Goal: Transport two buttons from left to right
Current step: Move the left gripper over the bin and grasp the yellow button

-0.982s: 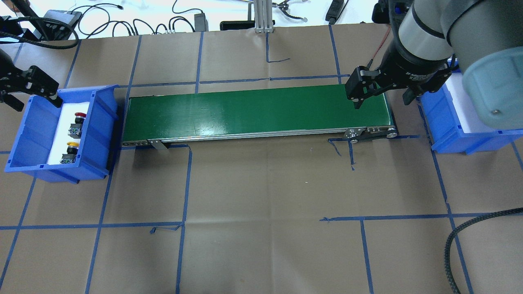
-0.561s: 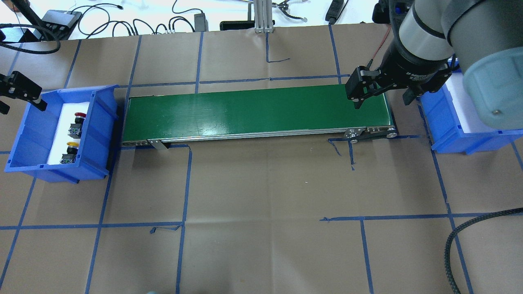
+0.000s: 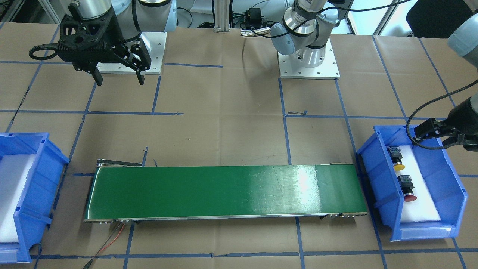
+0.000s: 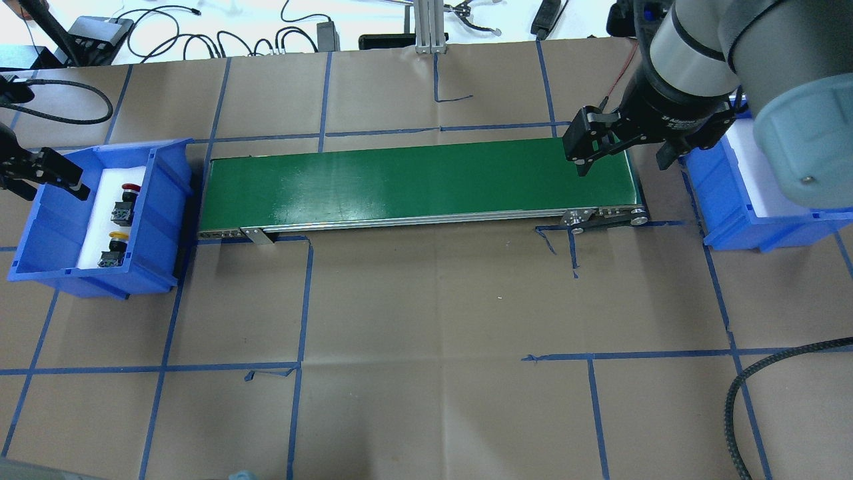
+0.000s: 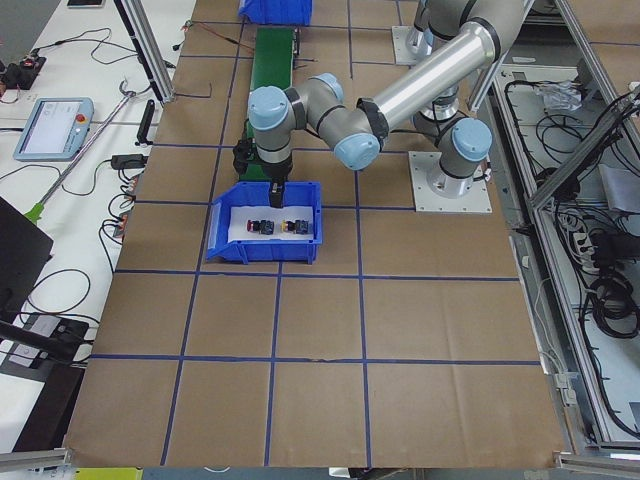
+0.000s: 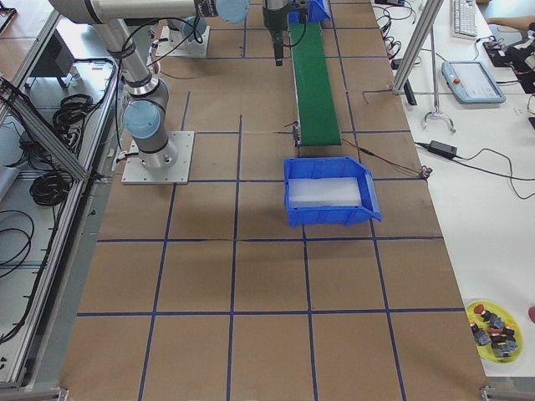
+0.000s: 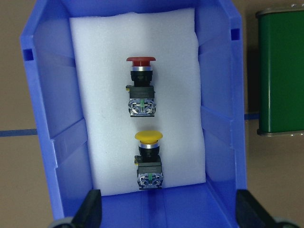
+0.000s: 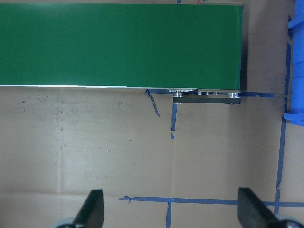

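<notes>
Red button [image 7: 141,85] and yellow button [image 7: 149,161] in the left blue bin [image 7: 221,95], nothing gripped.
Lying apart in a row on white foam [image 7: 102,95], caps pointing away from the robot. Above that bin, left gripper [image 7: 168,209], fingers spread wide, height hard to judge. Over bare table beside the right end of the green conveyor [image 4: 413,180], right gripper [image 4: 624,167], equally wide and empty.
</notes>
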### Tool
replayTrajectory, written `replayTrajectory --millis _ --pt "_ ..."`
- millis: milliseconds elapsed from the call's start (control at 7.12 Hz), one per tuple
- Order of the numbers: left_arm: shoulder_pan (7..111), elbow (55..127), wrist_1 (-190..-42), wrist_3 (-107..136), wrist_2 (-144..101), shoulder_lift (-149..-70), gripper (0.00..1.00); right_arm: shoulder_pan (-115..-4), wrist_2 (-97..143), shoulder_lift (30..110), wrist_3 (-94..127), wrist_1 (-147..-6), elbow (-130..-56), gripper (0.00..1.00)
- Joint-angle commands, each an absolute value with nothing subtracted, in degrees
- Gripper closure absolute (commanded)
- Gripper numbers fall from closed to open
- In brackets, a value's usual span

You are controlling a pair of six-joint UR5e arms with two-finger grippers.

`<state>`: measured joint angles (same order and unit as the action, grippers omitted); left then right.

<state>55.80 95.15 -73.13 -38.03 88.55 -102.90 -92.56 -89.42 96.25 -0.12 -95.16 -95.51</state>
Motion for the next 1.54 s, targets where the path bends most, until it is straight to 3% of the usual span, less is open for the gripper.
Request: replayTrajectory --millis 0,842,1263,1404 --pt "55.7 101.8 -64.3 -38.0 88.5 -103.8 0.01 -92.5 -89.3 96.1 -0.4 -95.3 -94.5 0.0" --pt "52.9 112.1 -47.8 -37.3 87.0 -108.7 0.01 -92.5 -88.7 96.0 -0.3 -95.3 -94.0 0.0" --pt "53.0 113.2 -47.1 -36.7 86.7 -108.7 0.02 -92.5 -88.7 95.8 -0.4 -95.4 -93.8 0.0" --pt "53.0 112.8 -47.2 -36.7 87.1 -108.8 0.35 -92.5 -88.7 95.8 -0.4 -95.4 -93.8 0.0"
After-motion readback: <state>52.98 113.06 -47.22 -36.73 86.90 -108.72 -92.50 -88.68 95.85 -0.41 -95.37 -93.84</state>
